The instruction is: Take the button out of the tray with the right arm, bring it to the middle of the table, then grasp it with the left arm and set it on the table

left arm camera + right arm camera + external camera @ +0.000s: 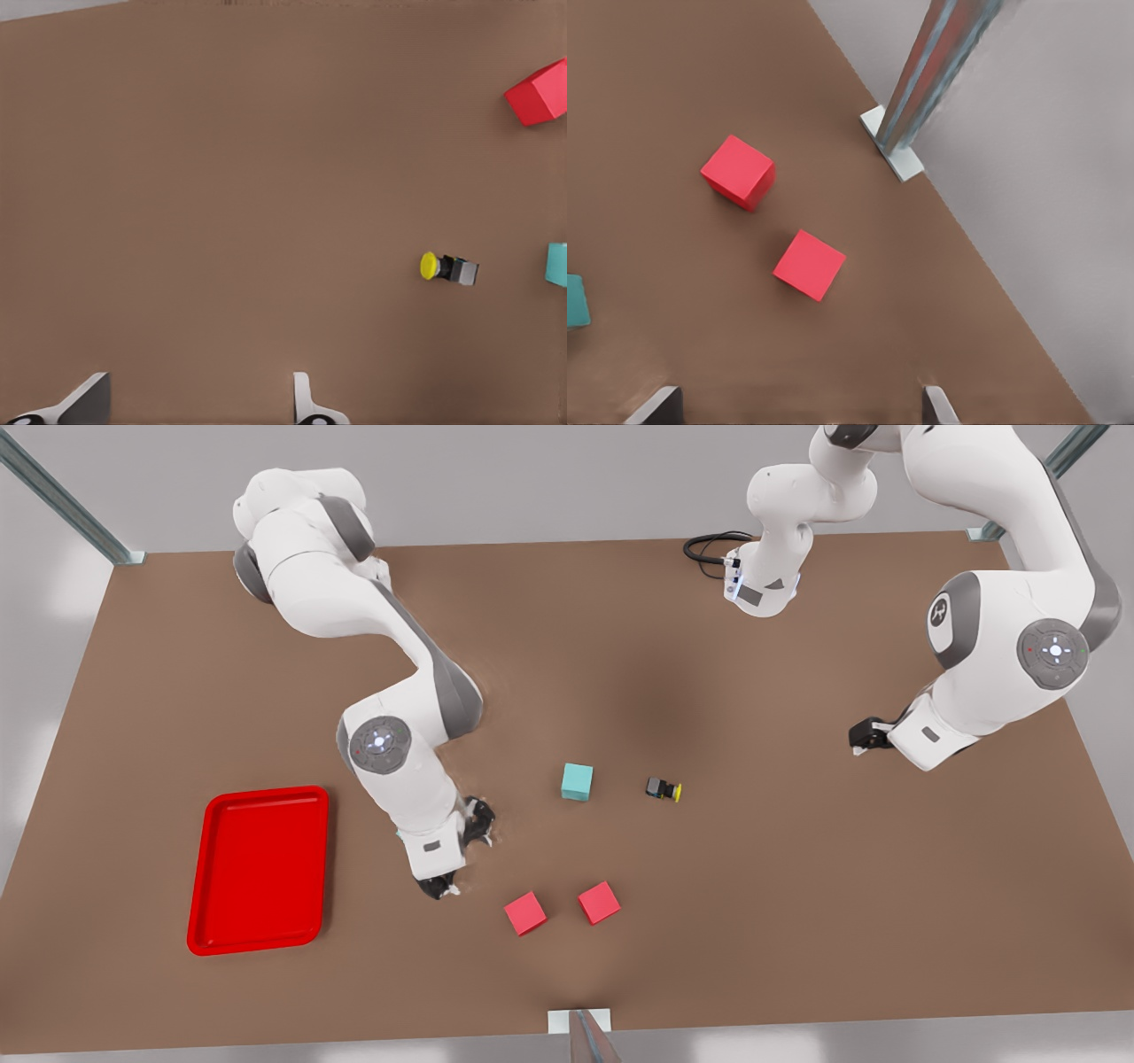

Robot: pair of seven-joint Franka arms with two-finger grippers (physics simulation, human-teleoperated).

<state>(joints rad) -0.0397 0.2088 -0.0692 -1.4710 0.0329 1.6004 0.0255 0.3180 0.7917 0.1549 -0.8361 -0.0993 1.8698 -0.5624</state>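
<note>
Left end effector (861, 735) — fingers spread, empty — hovers nearest the button (663, 788), lying mid-bench (cap toward it).

Right arm (390, 691): comes in from the table's far edge on the front view's left, elbow bent, forearm angled down toward the near edge. Right gripper (447, 886) hangs low over the table, short of the near edge, fingers (656, 407) spread wide, nothing between them.

Left arm (1001, 629): enters from the far corner on the front view's right, folds back on itself, wrist low near the table's edge on that side. Left gripper (864, 735) points inward toward the table's middle, fingers (84, 400) parted, empty.
</note>
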